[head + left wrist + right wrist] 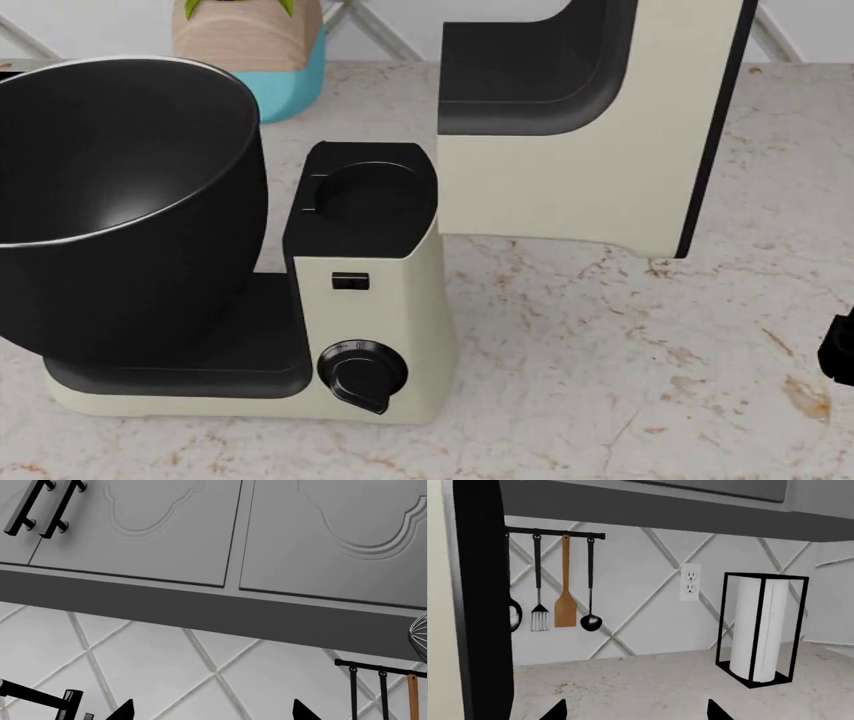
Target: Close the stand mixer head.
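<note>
The stand mixer head (627, 130) is tilted up and back, a cream block with a black recessed underside (534, 70) and a black edge stripe. Below it stand the cream column (374, 310) with a black dial (360, 375) and the big black mixing bowl (120, 190). In the right wrist view the head's black stripe (484, 600) fills the side of the picture, close by. My right gripper (637, 712) is open and empty above the counter beside the head. My left gripper (213, 712) is open and empty, facing the wall tiles and upper cabinets.
A paper towel holder (760, 630) stands on the marble counter (641, 380). A rail with hanging utensils (564, 585) and a wall socket (690, 582) are on the tiled wall. A potted plant (254, 50) stands behind the bowl. Upper cabinets (167, 530) hang overhead.
</note>
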`<state>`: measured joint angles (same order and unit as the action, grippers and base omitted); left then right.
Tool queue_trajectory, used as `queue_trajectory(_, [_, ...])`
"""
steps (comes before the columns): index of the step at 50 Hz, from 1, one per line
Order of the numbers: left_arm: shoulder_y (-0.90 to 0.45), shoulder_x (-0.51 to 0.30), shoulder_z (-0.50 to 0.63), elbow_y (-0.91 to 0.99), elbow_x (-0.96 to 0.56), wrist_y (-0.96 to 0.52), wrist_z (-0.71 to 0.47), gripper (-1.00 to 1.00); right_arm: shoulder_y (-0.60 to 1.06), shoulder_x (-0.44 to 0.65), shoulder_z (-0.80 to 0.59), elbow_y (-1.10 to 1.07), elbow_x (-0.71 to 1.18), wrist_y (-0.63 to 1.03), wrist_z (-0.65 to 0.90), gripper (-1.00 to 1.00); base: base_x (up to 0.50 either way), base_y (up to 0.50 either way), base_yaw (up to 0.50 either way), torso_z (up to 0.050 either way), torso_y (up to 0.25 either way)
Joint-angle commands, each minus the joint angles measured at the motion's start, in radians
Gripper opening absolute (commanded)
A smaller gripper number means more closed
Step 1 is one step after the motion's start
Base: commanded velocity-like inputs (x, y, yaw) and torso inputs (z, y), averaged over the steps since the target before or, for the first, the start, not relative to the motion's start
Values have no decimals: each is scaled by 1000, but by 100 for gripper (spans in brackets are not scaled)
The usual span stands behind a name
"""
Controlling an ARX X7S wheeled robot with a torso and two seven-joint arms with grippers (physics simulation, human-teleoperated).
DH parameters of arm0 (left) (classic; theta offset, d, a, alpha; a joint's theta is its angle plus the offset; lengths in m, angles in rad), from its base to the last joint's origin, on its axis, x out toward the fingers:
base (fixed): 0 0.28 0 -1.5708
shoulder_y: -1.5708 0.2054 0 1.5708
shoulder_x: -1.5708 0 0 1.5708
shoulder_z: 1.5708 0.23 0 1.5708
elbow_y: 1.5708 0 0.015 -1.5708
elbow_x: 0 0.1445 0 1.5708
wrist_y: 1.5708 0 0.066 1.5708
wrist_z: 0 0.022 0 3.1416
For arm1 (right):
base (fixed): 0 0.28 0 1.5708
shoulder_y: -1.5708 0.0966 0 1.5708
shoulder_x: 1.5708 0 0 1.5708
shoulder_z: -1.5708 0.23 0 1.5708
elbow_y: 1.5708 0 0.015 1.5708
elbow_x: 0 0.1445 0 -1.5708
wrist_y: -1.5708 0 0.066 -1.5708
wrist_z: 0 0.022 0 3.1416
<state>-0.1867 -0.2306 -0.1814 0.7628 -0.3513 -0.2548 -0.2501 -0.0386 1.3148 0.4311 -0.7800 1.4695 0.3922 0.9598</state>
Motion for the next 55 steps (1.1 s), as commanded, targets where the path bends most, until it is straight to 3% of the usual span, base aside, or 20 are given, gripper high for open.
queue_trajectory(1, [-2,-9,-12,3,-19,3,-7,100,520,-295,-510,338,91,430,47,100,0,0,0,0,0])
queue_trajectory(3, [-3,-11,-15,4,-24,0,-9,100,820,-326,-561,388,74,692,41,100,0,0,0,0,0])
queue_trajectory(5, [-5,-13,-17,4,-25,-1,-11,100,1120,-355,-614,437,51,730,24,100,0,0,0,0,0])
queue_trajectory(15, [-1,-18,-9,5,-23,4,-15,100,1476,-569,-859,641,-80,889,-96,100,0,0,0,0,0])
queue_trajectory(16, [-1,-25,-57,25,-72,-6,-25,100,1626,-719,-1009,739,-230,811,-246,100,0,0,0,0,0])
queue_trajectory(17, [0,-26,-59,25,-74,-5,-25,100,1660,-800,-1128,750,-285,796,-396,100,0,0,0,0,0])
queue_trajectory(18, [-1,-26,-60,24,-77,-5,-25,100,1663,-808,-1137,755,-292,795,-522,100,0,0,0,0,0])
queue_trajectory(19, [-1,-26,-60,23,-77,-4,-26,100,1664,-811,-1141,757,-295,794,-523,100,0,0,0,0,0])
queue_trajectory(20, [-2,-32,-70,29,-90,-9,-27,100,1717,-875,-1215,755,-337,747,-673,100,0,0,7,0,0])
queue_trajectory(21, [-1,-33,-74,31,-95,-10,-28,100,1720,-879,-1228,759,-348,738,-708,100,0,0,12,0,0])
queue_trajectory(33, [2,-43,-85,43,-114,-15,-38,100,1737,-923,-1273,777,-358,726,-786,100,4,0,8,0,0])
queue_trajectory(41, [3,-47,-90,44,-122,-11,-42,100,1736,-995,-1466,807,-392,779,-976,100,3,0,3,0,0])
queue_trajectory(55, [1,-53,-85,38,-122,-7,-49,100,1709,-982,-1486,794,-400,776,-962,100,6,2,6,0,0])
